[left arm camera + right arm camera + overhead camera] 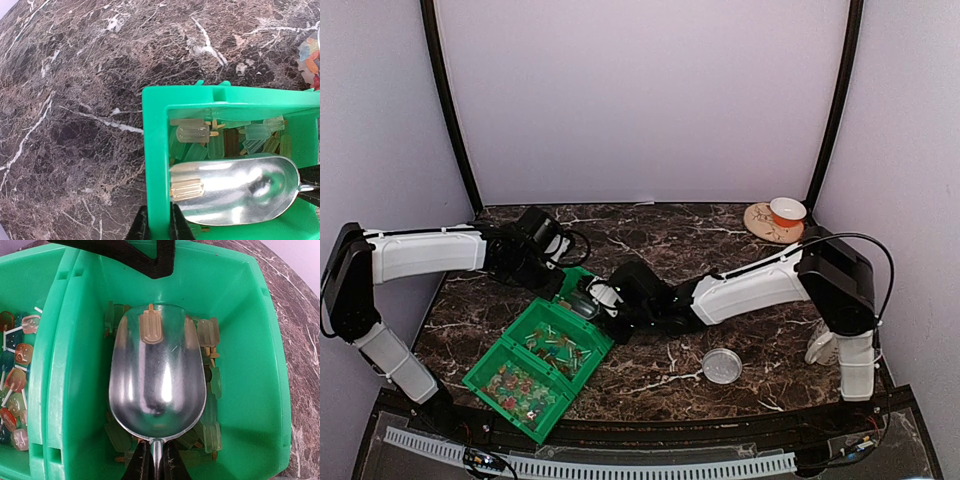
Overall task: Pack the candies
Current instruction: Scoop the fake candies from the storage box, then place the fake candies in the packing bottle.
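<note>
Candies [212,332]: pale green and yellowish, ice-lolly shaped with short sticks, heaped loose on the floor of green bin [250,340]. One yellowish piece [150,326] lies flat in metal scoop [157,390]. Red and orange pieces [17,385] in neighbouring compartment [22,282].

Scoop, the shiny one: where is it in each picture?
Top external: the scoop is a small silvery patch just left of the middle, mostly hidden, in the far green bin.
Left wrist: bottom right, lying sideways, one candy in its bowl.
Right wrist: the middle, bowl pointing up the picture, handle at the bottom edge.
Shared landmark: the green bin's walls around the scoop.
</note>
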Tool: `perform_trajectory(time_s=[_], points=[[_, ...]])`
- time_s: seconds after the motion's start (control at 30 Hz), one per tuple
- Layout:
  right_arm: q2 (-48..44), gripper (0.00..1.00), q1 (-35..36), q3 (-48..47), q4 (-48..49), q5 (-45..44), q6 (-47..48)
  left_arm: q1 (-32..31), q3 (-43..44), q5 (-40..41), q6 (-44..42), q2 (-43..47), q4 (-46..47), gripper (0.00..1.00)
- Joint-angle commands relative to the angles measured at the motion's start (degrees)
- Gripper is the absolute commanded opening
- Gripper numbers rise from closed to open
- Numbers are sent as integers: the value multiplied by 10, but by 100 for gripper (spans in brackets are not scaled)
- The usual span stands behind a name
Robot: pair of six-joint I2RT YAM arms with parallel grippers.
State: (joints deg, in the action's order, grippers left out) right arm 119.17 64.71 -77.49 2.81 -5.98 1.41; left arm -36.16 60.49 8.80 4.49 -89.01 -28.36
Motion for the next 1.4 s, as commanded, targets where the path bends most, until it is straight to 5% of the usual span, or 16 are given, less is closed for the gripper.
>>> perform_trajectory(time_s=[0.0, 0.77, 1.37], points=[[-29, 0, -5, 64, 88, -11, -26, -9, 18, -31, -4, 30, 28, 0], [-170, 0, -12, 258, 290, -95, -24, -3, 20, -23, -3, 18, 18, 0], [-343, 0, -11, 277, 20, -188, 11, -2, 24, -17, -1, 19, 13, 0]])
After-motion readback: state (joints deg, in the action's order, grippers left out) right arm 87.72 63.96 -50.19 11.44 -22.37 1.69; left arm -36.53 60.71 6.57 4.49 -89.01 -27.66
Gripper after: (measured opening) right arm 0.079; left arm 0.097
